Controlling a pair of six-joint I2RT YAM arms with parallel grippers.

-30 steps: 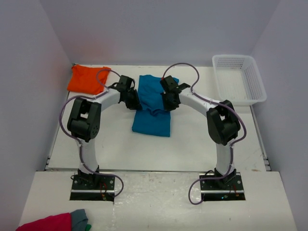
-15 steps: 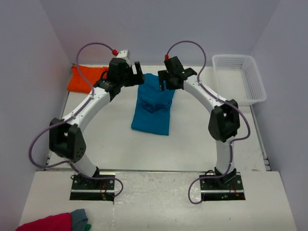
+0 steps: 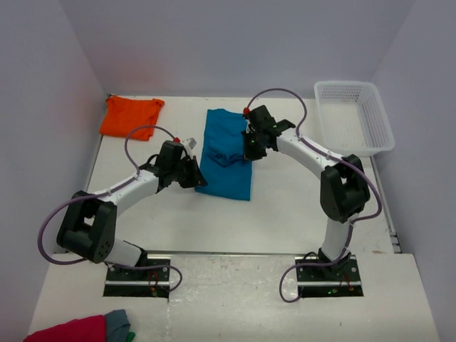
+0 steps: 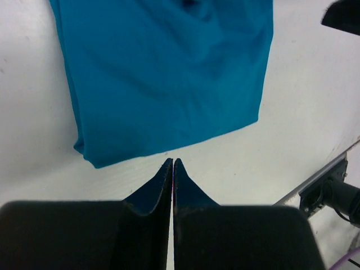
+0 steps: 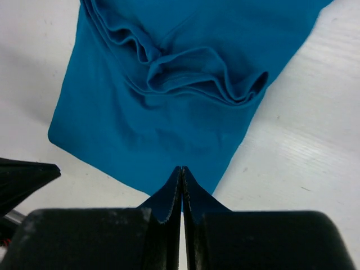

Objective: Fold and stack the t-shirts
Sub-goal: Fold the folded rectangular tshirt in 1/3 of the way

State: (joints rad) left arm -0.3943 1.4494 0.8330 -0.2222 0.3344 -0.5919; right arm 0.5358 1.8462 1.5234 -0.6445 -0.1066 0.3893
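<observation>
The teal-blue t-shirt [image 3: 226, 167] lies as a long folded strip mid-table, with a bunched ridge across its middle [image 5: 191, 73]. The orange t-shirt [image 3: 130, 116] lies folded at the back left corner. My left gripper [image 3: 200, 181] is shut and empty, its tips [image 4: 172, 163] over bare table just off the teal shirt's [image 4: 163, 79] edge. My right gripper [image 3: 250, 151] is shut at the teal shirt's right edge, its tips [image 5: 181, 170] over the cloth, with no cloth visibly between them.
A white mesh basket [image 3: 356, 117] stands at the back right. A crimson-pink cloth [image 3: 71, 331] and a grey cloth [image 3: 118, 322] lie on the near ledge at the bottom left. The white table [image 3: 299, 206] ends in a metal front rail [image 4: 332, 185].
My left arm has swung from the far edge down to the teal shirt's near left corner. My right gripper has moved nearer along the shirt's right edge. The shirt keeps its bunched middle.
</observation>
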